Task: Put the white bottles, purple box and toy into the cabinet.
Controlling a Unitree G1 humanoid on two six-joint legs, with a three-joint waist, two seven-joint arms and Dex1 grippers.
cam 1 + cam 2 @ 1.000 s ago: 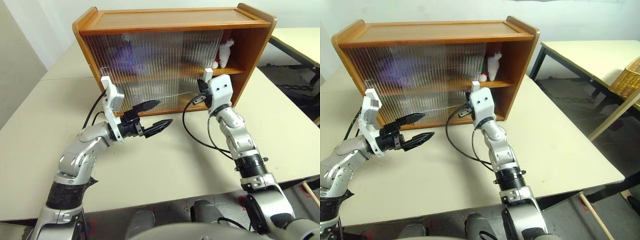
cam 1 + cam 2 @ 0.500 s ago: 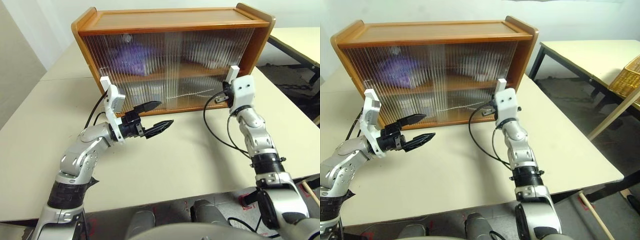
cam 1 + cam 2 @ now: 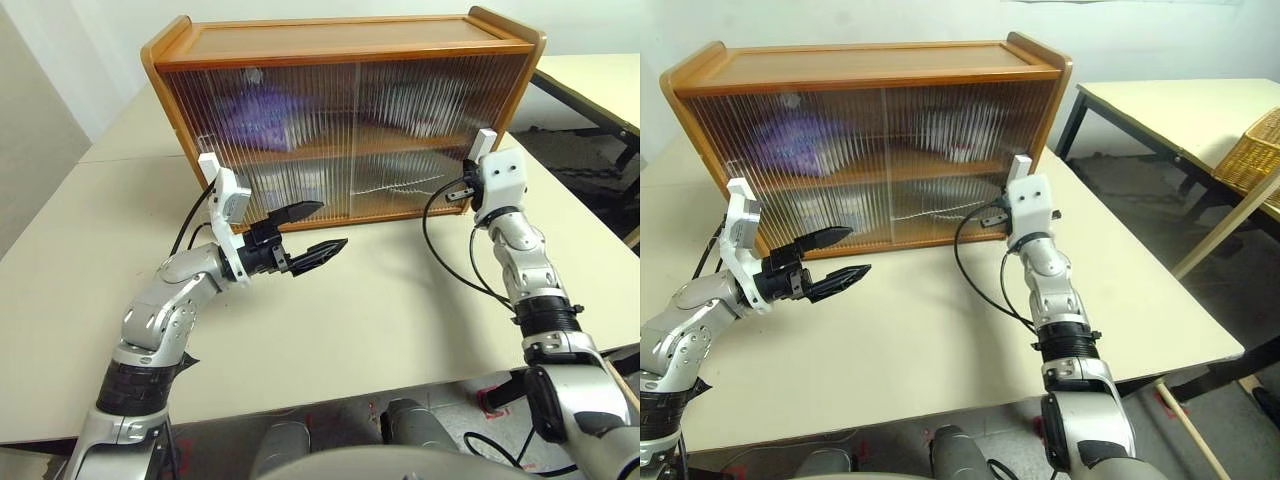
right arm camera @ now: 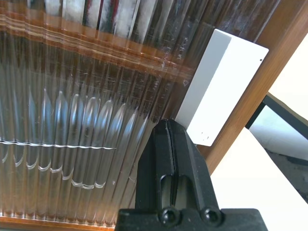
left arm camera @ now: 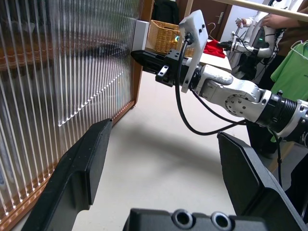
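The cabinet stands on the table with both ribbed sliding doors drawn across its front. Behind the left door, on the upper shelf, the purple box shows as a purple blur. A pale blur with a red touch behind the right door on the upper shelf is the toy. Pale shapes on the lower shelf at the left may be the white bottles; I cannot tell. My right gripper is shut, its tip at the right door's white handle by the cabinet's right wall. My left gripper hangs open and empty in front of the left door.
The cream table spreads out in front of the cabinet. A second table and a wicker basket stand to the right. A person near a hanging green shirt stands behind them.
My right gripper has moved right along the cabinet front with the right door's handle. The door now covers the right end, where the toy stood in the open. The left arm kept still.
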